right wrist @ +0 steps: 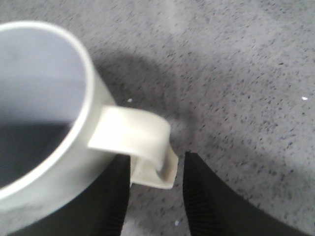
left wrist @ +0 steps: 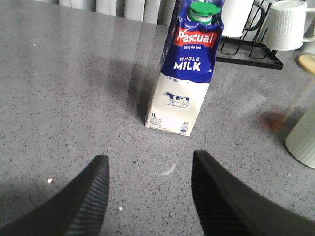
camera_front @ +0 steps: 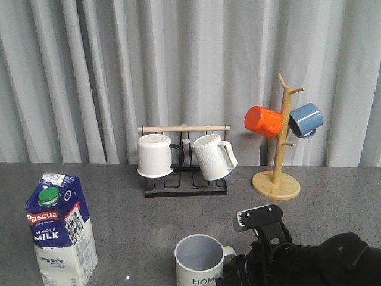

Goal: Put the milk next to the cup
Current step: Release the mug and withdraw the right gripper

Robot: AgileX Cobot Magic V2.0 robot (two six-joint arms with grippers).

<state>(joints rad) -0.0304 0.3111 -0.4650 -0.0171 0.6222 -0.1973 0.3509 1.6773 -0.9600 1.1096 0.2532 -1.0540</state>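
Observation:
The milk (camera_front: 59, 229) stands upright at the front left of the grey table, a blue and white carton with a green cap. In the left wrist view the milk (left wrist: 187, 73) stands ahead of my left gripper (left wrist: 150, 157), which is open and empty, well short of the carton. The cream cup (camera_front: 199, 262) with "HOME" lettering stands at the front centre, to the right of the milk with a wide gap between them. My right gripper (camera_front: 235, 268) is beside the cup. In the right wrist view my right gripper (right wrist: 157, 196) straddles the cup's handle (right wrist: 142, 142), open, with a gap on one side.
A black rack (camera_front: 186, 189) at the back centre holds a smooth white mug (camera_front: 156, 155) and a ribbed white mug (camera_front: 213, 156). A wooden mug tree (camera_front: 277, 179) at the back right carries an orange mug (camera_front: 263, 121) and a blue mug (camera_front: 306, 120).

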